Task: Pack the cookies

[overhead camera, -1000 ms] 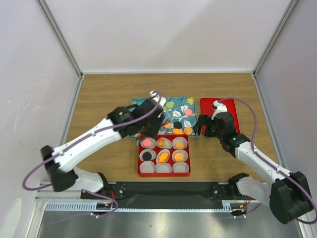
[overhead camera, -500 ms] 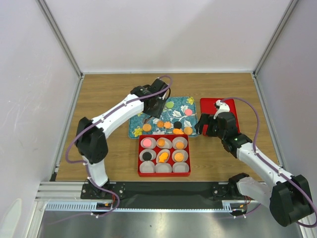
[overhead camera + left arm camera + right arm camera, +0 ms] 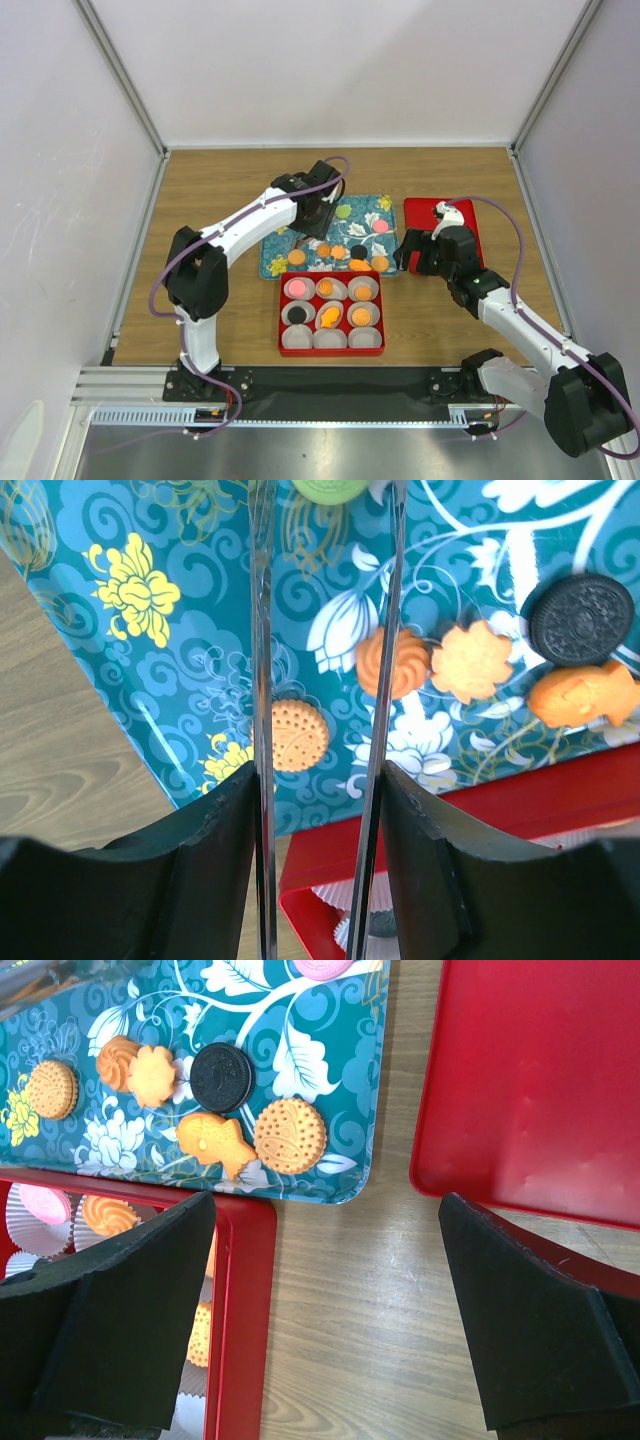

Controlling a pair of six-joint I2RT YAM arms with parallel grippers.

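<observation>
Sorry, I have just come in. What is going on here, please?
The job is packing cookies from a teal tray into a red box of paper cups. The left gripper hangs open over the tray, above an orange cookie, holding nothing. The right gripper hovers open and empty over the table, between the box and a red lid. Several cups hold cookies; the bottom row looks empty.

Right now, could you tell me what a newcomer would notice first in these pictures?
A teal flowered tray at mid-table, strewn with loose cookies, mostly orange. On its near side sits a red box of nine white paper cups, several already filled, while the left gripper hovers open over the tray.
</observation>
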